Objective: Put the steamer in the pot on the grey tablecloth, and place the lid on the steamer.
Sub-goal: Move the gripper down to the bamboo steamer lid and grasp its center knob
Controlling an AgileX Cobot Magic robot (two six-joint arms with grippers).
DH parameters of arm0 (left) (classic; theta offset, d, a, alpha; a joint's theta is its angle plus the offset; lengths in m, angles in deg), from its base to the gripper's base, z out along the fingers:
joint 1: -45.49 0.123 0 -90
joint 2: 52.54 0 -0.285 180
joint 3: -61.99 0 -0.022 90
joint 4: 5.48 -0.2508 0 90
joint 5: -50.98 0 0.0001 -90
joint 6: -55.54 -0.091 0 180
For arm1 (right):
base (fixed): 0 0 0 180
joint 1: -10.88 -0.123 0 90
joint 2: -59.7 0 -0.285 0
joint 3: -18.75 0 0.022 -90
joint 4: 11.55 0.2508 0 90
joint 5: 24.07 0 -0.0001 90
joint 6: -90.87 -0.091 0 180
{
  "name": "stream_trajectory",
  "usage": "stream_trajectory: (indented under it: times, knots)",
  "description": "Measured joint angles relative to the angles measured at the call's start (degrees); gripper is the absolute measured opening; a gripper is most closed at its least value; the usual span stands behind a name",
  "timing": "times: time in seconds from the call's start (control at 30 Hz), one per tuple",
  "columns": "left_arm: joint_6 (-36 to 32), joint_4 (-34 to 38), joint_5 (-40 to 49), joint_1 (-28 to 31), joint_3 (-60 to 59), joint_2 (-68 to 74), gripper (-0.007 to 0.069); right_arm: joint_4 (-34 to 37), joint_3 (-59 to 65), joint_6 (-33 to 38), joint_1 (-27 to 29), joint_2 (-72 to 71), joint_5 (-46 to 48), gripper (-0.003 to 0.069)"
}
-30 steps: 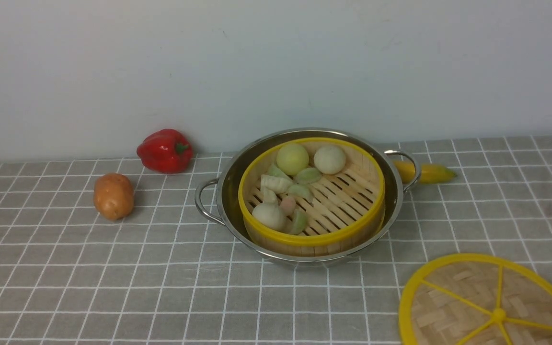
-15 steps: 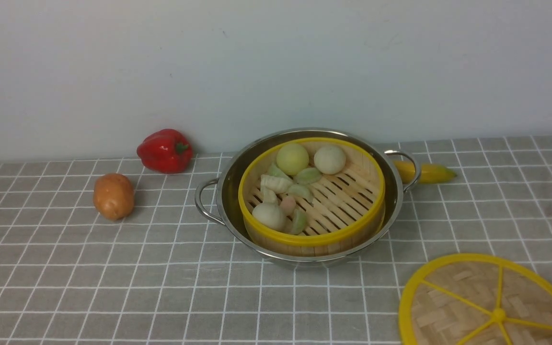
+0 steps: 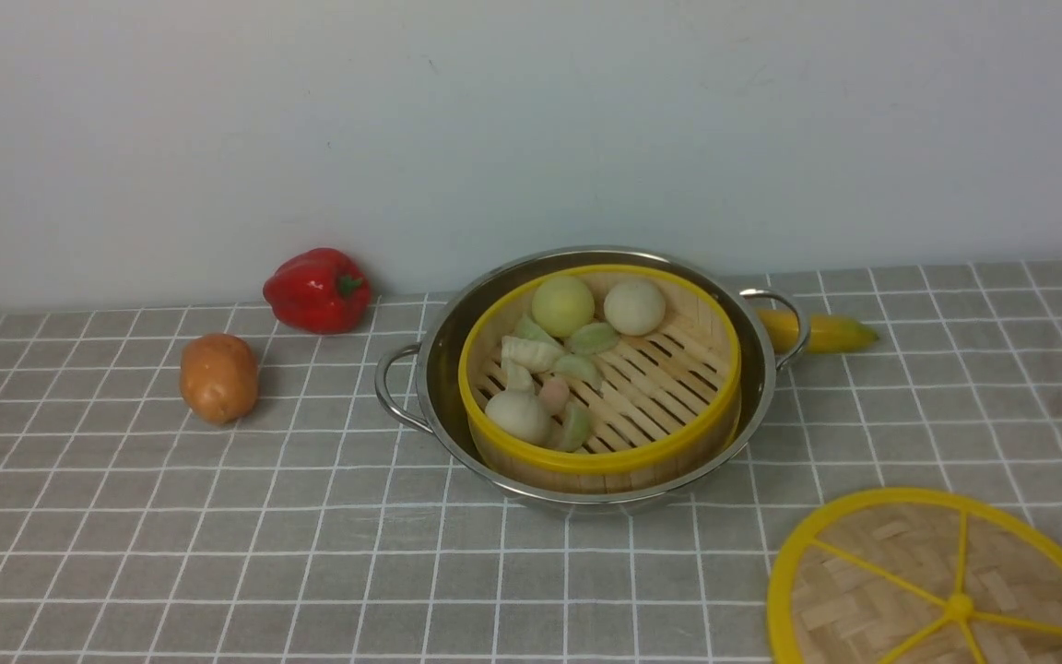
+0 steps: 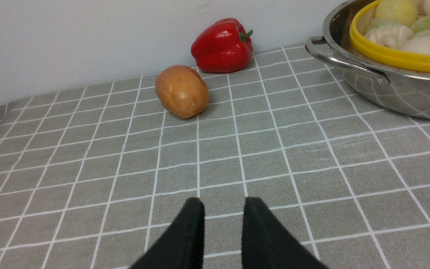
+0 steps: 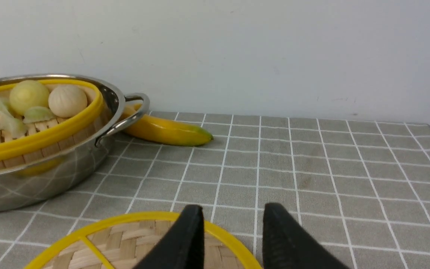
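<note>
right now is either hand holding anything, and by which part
Nothing is held. The left hand is open over the cloth; the right hand is open near the rim of the lid, not gripping it.

The pot (image 3: 443, 369) was polished stainless steel, mirror-glossy, and its outer wall reflected the cloth's grid. The steamer (image 3: 586, 478) had a wall and slatted floor of pale matt bamboo, with smooth yellow plastic rims. The lid (image 3: 872, 590), at lower right of the front view, was matt woven bamboo with a yellow plastic rim and spokes. The grey tablecloth (image 3: 125, 516) was matt cloth. The red pepper (image 3: 317, 289) was glossy. The left tool (image 4: 220, 203) and right tool (image 5: 231, 211) had matt black fingers.
</note>
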Motion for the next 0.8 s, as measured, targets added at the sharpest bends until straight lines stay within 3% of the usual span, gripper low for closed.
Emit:
stream_trajectory:
  times: [0.2, 0.47, 0.8]
  knots:
    - [0.0, 0.0, 0.0, 0.0, 0.0, 0.0, 0.0150, 2.2, -2.6, -1.3, 0.0, 0.0, -1.8, 0.0245]
    - [-0.1, -0.1, 0.0, 0.0, 0.0, 0.0, 0.0170, 3.2, -14.7, -2.8, 0.0, -0.1, 6.5, 0.0245]
    - [-0.1, -0.1, 0.0, 0.0, 0.0, 0.0, 0.0181, 7.9, -24.1, -6.8, 0.0, -0.2, 10.3, 0.0245]
